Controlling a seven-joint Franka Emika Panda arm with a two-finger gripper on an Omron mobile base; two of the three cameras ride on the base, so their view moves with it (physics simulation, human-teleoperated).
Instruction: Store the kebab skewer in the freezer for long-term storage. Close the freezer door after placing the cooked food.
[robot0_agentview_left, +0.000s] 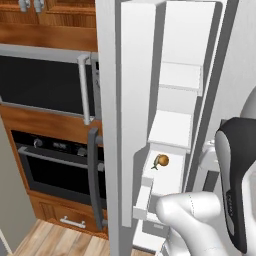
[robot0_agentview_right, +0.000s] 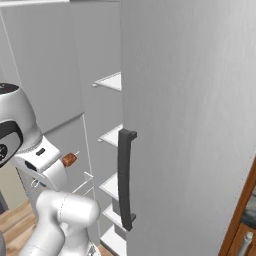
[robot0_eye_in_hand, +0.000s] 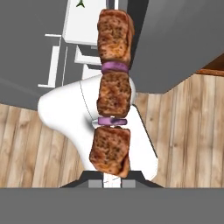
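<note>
The kebab skewer (robot0_eye_in_hand: 113, 94), three browned meat chunks parted by thin purple rings, rises from the fingertips before the freezer (robot0_agentview_left: 172, 135), whose freezer door (robot0_agentview_left: 112, 125) stands open.

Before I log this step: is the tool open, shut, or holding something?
Tool: shut on the kebab skewer, which sticks straight out from the fingertips.

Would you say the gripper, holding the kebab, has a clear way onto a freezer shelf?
Probably yes: the freezer door stands open and the gripper, shut on the kebab, faces mostly bare white shelves.
</note>
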